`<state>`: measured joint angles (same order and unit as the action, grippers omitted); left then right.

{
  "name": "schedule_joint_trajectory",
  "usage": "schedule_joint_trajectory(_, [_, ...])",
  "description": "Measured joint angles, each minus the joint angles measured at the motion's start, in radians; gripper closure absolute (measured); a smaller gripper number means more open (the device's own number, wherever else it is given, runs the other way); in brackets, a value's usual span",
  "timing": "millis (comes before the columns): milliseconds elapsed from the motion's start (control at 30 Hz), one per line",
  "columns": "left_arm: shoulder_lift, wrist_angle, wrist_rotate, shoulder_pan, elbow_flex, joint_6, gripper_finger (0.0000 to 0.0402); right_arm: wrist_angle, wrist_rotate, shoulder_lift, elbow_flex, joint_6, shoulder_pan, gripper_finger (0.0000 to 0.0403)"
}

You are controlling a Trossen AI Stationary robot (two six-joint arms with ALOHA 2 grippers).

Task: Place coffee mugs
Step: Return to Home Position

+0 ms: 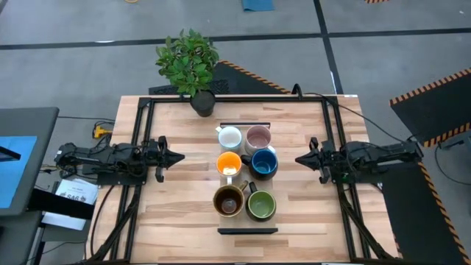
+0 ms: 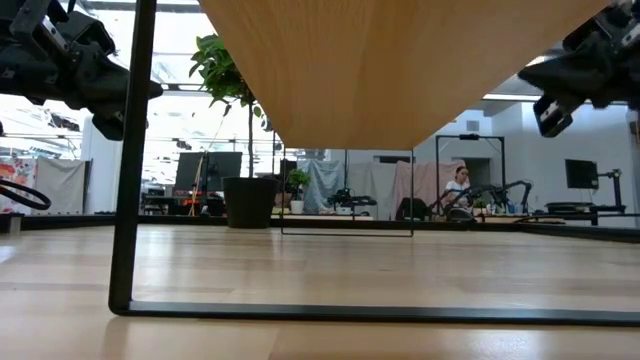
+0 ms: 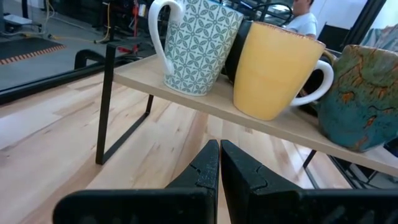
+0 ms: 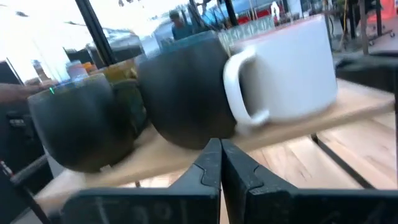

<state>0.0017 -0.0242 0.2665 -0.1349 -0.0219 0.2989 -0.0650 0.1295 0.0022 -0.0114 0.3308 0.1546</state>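
Note:
Six mugs stand upright in two rows on a raised wooden shelf [image 3: 186,99] in the table's middle. In the high view they are the white mug [image 1: 230,137], pinkish mug [image 1: 258,137], orange mug [image 1: 229,163], dark blue mug [image 1: 263,163], brown mug [image 1: 229,201] and green mug [image 1: 261,205]. My left gripper [image 1: 176,156] [image 3: 219,155] hovers to the left of the shelf, shut and pointing at the orange mug [image 3: 277,68]. My right gripper [image 1: 300,159] [image 4: 221,155] hovers to the shelf's right, shut, facing the dark blue mug [image 4: 186,93].
A potted plant [image 1: 193,62] stands in a dark pot [image 1: 203,103] at the table's far edge. The shelf rests on thin black metal legs [image 2: 125,200]. Bare tabletop lies between each gripper and the shelf. A person [image 2: 460,185] sits in the room beyond.

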Motion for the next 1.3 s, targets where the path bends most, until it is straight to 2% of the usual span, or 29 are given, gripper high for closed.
schedule_joint_trajectory(267, [0.0,0.001,-0.01,0.0,0.0,0.0,0.0401,0.017,0.0,0.006,0.003,-0.031,0.0,0.0375])
schedule_joint_trajectory(567, [0.0,-0.023,-0.13,-0.002,0.011,0.0,0.0401,0.023,0.0,0.005,0.004,-0.005,0.001,0.0373])
schedule_joint_trajectory(1300, [0.007,-0.029,-0.129,-0.015,0.014,0.0,0.0401,0.026,0.0,0.005,0.005,0.019,0.001,0.037])
